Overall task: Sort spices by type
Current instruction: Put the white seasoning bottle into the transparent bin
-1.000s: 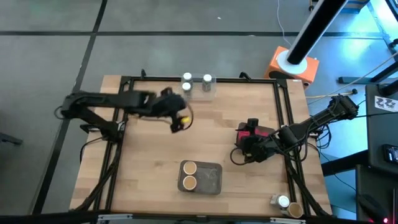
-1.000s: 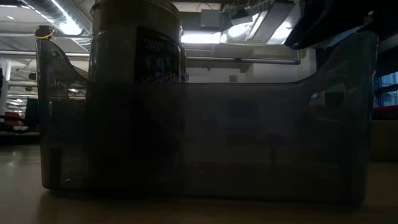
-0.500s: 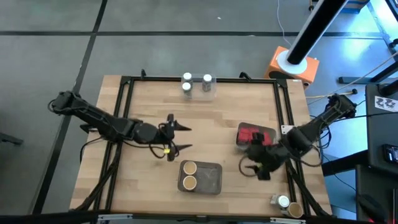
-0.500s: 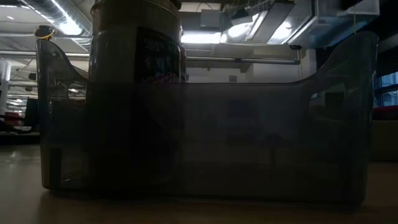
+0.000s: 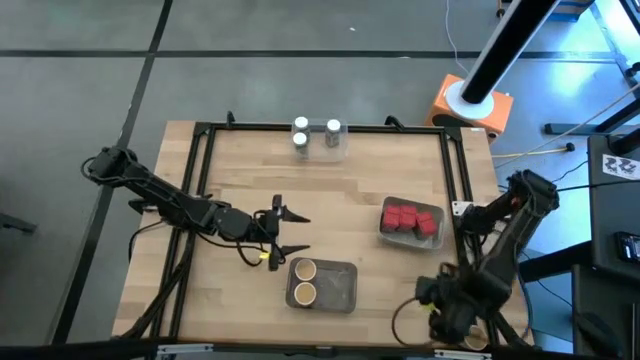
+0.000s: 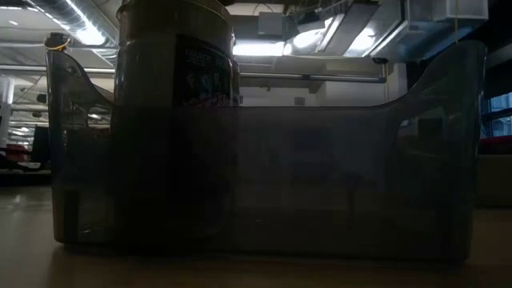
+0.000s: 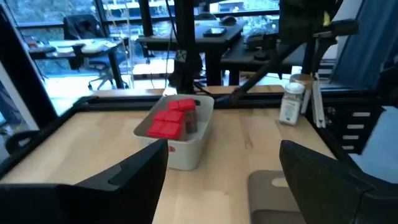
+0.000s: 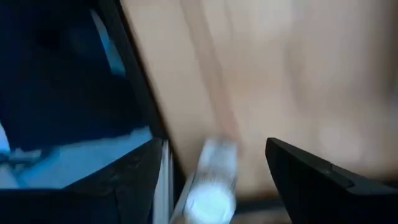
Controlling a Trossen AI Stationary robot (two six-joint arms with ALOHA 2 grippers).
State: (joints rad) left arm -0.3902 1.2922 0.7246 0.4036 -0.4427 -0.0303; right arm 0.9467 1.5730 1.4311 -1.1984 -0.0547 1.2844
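My left gripper point(image 5: 289, 232) is open mid-table, pointing at the table's right, just left of the grey tray point(image 5: 345, 297) that holds two tan-topped jars point(image 5: 304, 269). My right gripper point(image 5: 441, 308) is open at the near right corner; in its wrist view its fingers stand on either side of a white-capped jar point(image 8: 208, 186) without touching it. Red packs point(image 5: 404, 216) sit in a second grey tray point(image 7: 189, 151). Three white-capped jars point(image 5: 301, 130) stand at the far edge. The left wrist view shows the corner's white-capped jar point(image 7: 291, 102) with a tan-topped jar point(image 7: 303, 80) behind it.
A black frame point(image 5: 455, 180) runs round the tabletop. The low view is filled by the translucent tray wall point(image 6: 320, 176) with a jar point(image 6: 174, 96) standing inside. Bare wood lies between the left gripper and the far jars. An orange-based stand point(image 5: 470, 100) is beyond the far right corner.
My left gripper has come from the far jars toward the near edge and turned to point right, stopping beside the tan-jar tray. My right gripper has left the red-pack tray and swung to the near right corner, over the jars there.
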